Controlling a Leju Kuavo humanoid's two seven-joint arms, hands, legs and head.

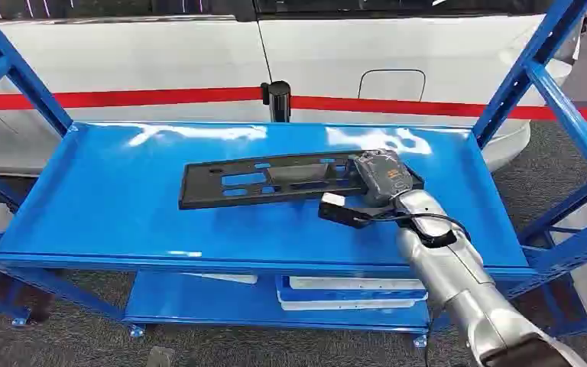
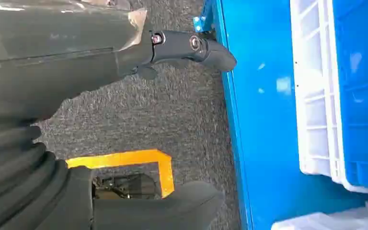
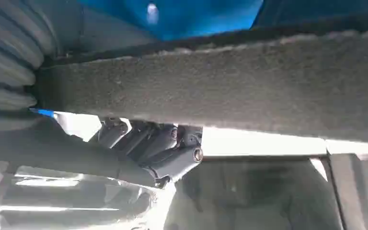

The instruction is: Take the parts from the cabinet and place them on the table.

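Right hand fingers clamp the right end of the black part, which is held up off the blue shelf, likely for lifting out. Left hand hangs low, fingers apart, holding nothing.

A white car with a red barrier belt in front of it stands behind the blue rack, a black post upright between them. Grey carpet covers the floor. On the rack's lower shelf, blue and white crates sit stacked. In the left wrist view, an orange floor marking lies on the carpet near the shelf's edge.
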